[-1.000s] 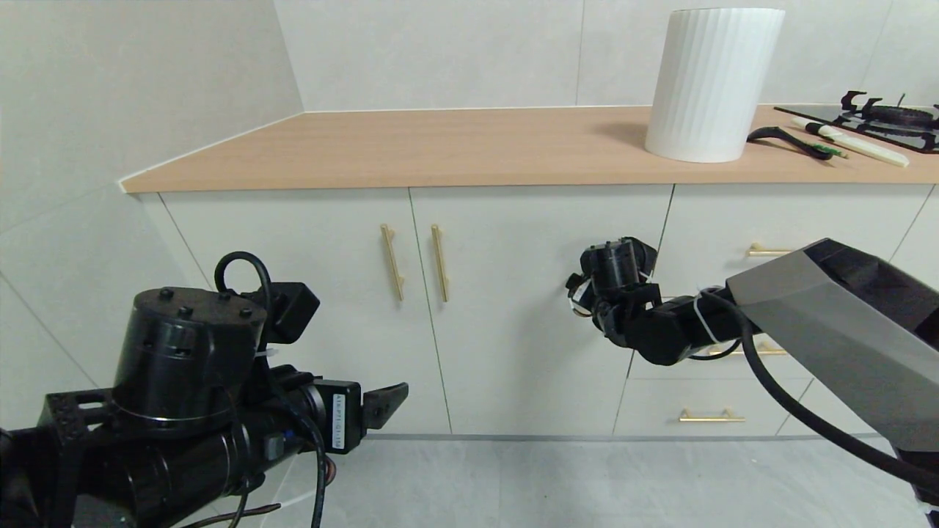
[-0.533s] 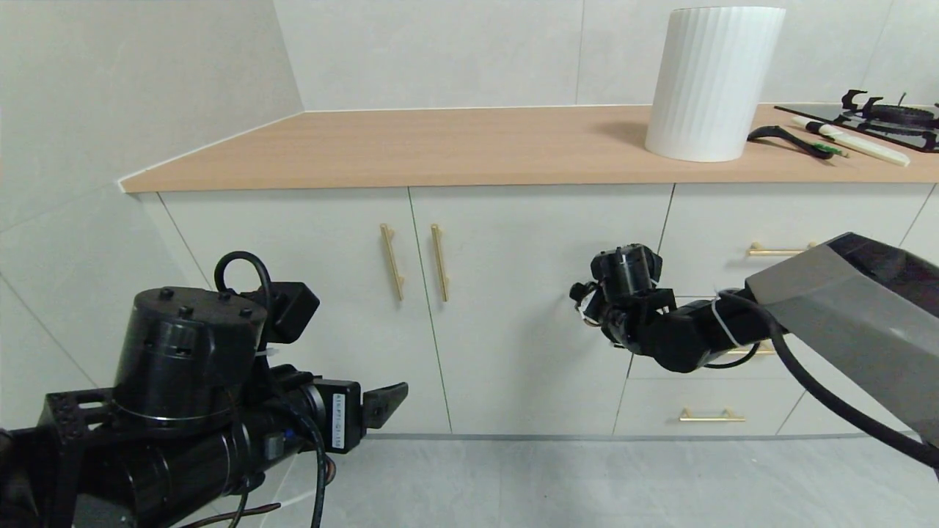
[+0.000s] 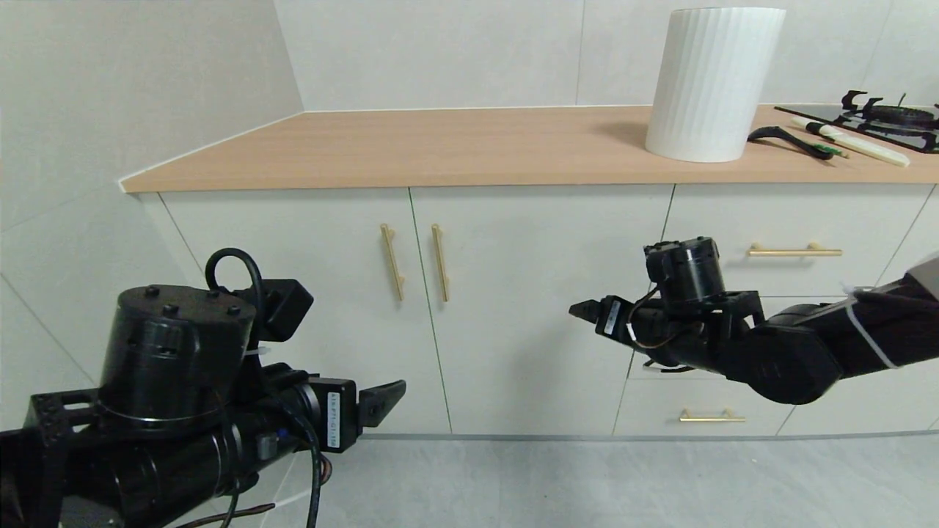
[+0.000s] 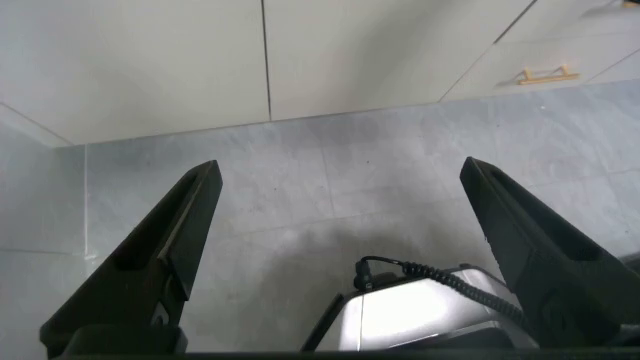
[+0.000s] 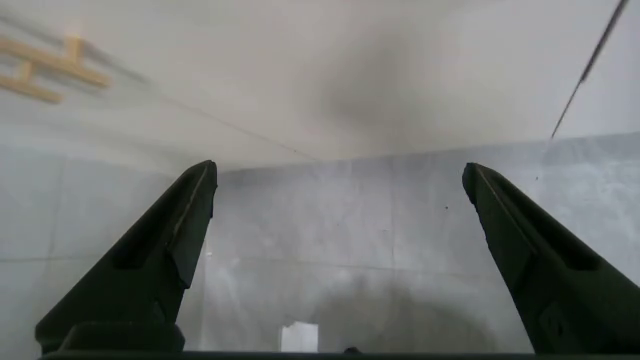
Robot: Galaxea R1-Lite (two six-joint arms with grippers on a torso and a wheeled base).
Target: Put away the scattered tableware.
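Scattered tableware lies on the wooden counter (image 3: pixel 440 147) at its far right end: a black-handled utensil (image 3: pixel 786 138), a small green piece (image 3: pixel 830 151) and a cream-handled utensil (image 3: pixel 855 144). Both grippers hang well below counter height, in front of the cabinet doors. My left gripper (image 3: pixel 387 400) is low at the left, open and holding nothing, with floor between its fingers (image 4: pixel 170 250). My right gripper (image 3: pixel 585 310) points left in front of the cabinet, also open and holding nothing, its fingers (image 5: pixel 170 250) spread wide.
A tall white ribbed container (image 3: pixel 710 82) stands on the counter beside the utensils. A black stove grate (image 3: pixel 891 116) sits at the far right. Cabinet doors with brass handles (image 3: pixel 439 262) and drawers (image 3: pixel 794 252) lie below. Grey tiled floor (image 3: pixel 550 484) stretches in front.
The right arm drew back to the right, and its wrist turned so the gripper now points left. The left arm barely moved.
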